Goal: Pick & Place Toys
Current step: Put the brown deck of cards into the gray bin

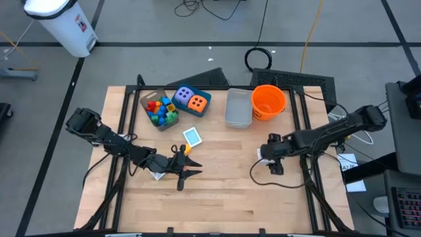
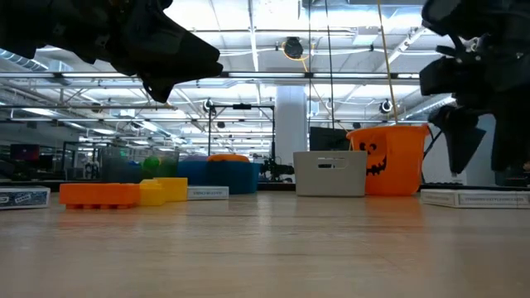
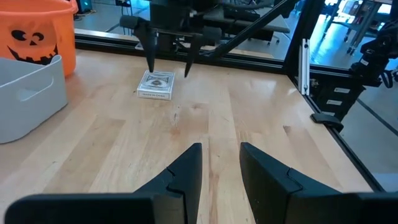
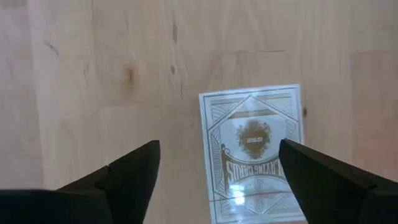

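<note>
A white playing-card box lies flat on the wooden table. My right gripper hangs open above it, pointing steeply down, with its fingers apart on either side and clear of the box. The left wrist view shows the same box below the right gripper. My left gripper stands open at the table's middle left, nothing between its fingers. An orange brick and a yellow brick lie on the table next to it. A blue card lies flat farther back.
Along the far edge stand a clear tub of coloured bricks, a teal box holding a purple and an orange die, a grey bin and an orange bucket. Another white card box lies under my left arm.
</note>
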